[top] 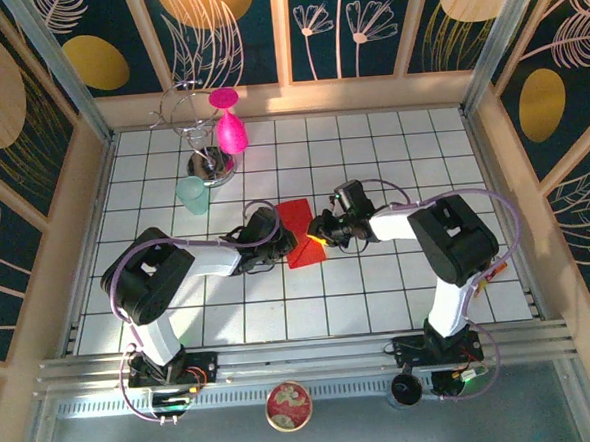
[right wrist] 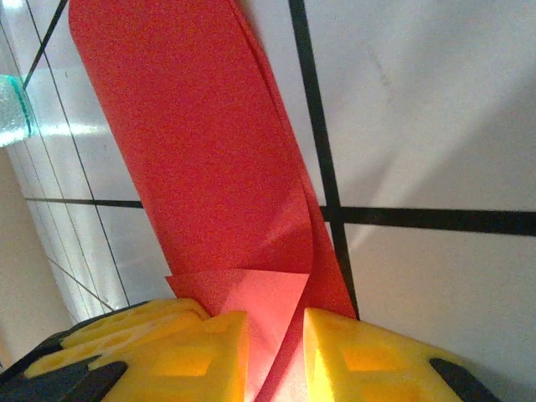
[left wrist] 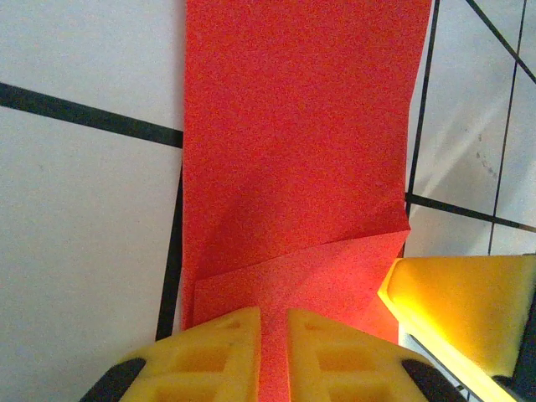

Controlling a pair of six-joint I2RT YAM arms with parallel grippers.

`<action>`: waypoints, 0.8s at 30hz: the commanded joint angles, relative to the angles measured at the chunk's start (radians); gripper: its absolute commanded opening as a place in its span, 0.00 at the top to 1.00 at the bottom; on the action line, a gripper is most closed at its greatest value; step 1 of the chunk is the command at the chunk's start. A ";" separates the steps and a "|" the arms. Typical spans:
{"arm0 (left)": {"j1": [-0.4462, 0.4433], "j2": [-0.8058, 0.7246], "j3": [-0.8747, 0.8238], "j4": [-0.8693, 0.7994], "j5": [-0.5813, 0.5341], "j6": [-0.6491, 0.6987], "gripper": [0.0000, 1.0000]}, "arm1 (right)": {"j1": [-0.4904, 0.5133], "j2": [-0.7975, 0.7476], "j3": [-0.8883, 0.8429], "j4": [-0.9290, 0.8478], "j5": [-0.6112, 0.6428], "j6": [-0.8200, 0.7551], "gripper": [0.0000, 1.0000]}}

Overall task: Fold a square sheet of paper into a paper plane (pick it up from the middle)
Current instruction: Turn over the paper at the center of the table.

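Near-shut, left gripper [left wrist: 274, 322]: two yellow ribbed plastic fingers [left wrist: 222, 356], only a thin slit between them, red paper filling the slit. Not yet holding the sheet of paper [left wrist: 293, 151] at its near edge. Right gripper [right wrist: 276, 327]: same yellow ribbed fingers [right wrist: 360, 360], gap a bit wider, folded layers of the sheet running up through it between the fingers, not gripped yet either.

Paper: thin, matte, bright red, fine grainy surface. Left wrist view shows it as a long strip going off toward 12 o'clock, a diagonal crease across it, and a flap folded over at the near end with a straight slanted edge. A yellow finger of the right gripper sits at 4 o'clock in that view, touching the flap's corner. Right wrist view shows what the left one lacks: the long edge is doubled, two layers curling apart, a small triangular flap by the fingers, and a translucent teal cup [right wrist: 10, 109] at 9 o'clock.

Top view: sheet near the middle of the white gridded table [top: 380, 296], black grid lines, glossy tiles. Left gripper meets it from 8 o'clock, right from 3 o'clock. Magenta goblet [top: 229, 125] at 11 o'clock from the sheet, well apart.
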 commanded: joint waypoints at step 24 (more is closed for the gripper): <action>0.000 -0.014 -0.040 -0.020 0.025 -0.006 0.86 | 0.043 0.010 0.026 0.044 -0.020 -0.013 0.89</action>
